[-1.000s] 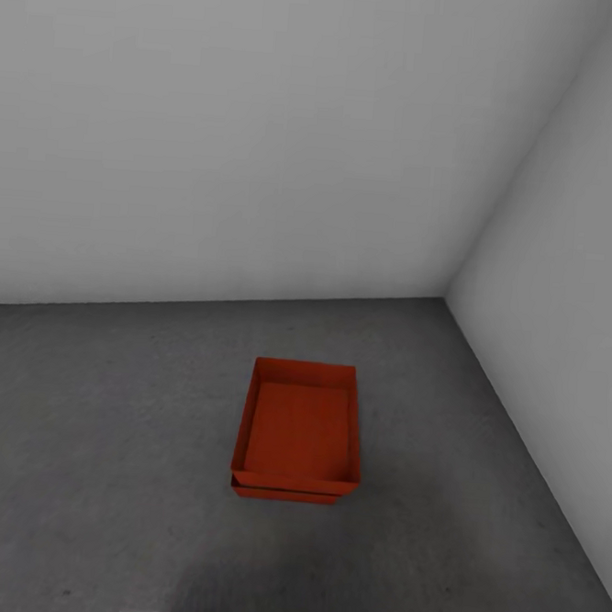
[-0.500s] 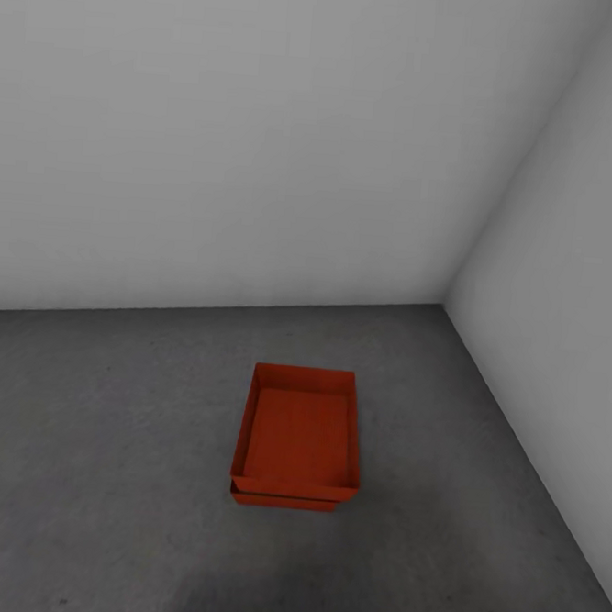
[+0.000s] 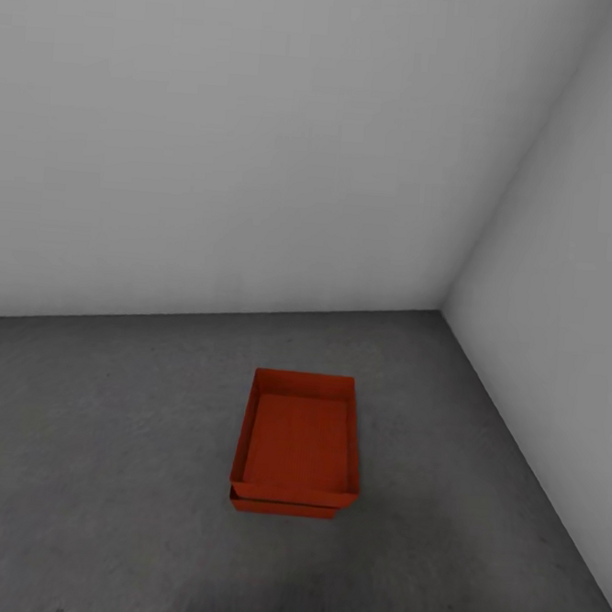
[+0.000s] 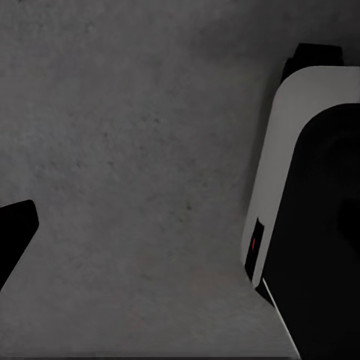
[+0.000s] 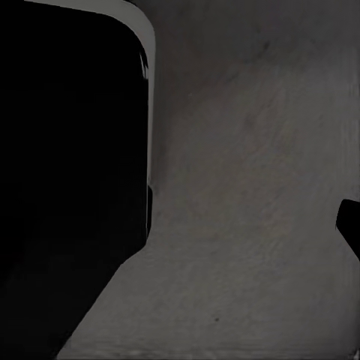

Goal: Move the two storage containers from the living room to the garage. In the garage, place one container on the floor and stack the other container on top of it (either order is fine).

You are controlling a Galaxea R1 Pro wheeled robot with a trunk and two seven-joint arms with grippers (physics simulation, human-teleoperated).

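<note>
The two storage containers sit stacked on the garage floor [image 3: 102,437] in the head view. The upper orange-red bin [image 3: 297,439] rests squarely in the lower bin [image 3: 283,507], of which just a thin front strip shows. Both are empty. In the left wrist view one dark fingertip [image 4: 15,229] of my left gripper [image 4: 180,247] sits at the picture's edge over bare concrete. In the right wrist view a fingertip [image 5: 351,225] of my right gripper [image 5: 187,240] does the same. Both grippers are open and hold nothing.
White walls meet in a corner [image 3: 445,298] behind and to the right of the stack. The right wall [image 3: 559,363] runs close past the bins. My own white and black body [image 4: 315,210] shows beside each gripper, low over the floor.
The whole head picture has shifted a little: the stack and the wall's foot sit slightly lower in view, so the camera has moved. The bins themselves have not moved.
</note>
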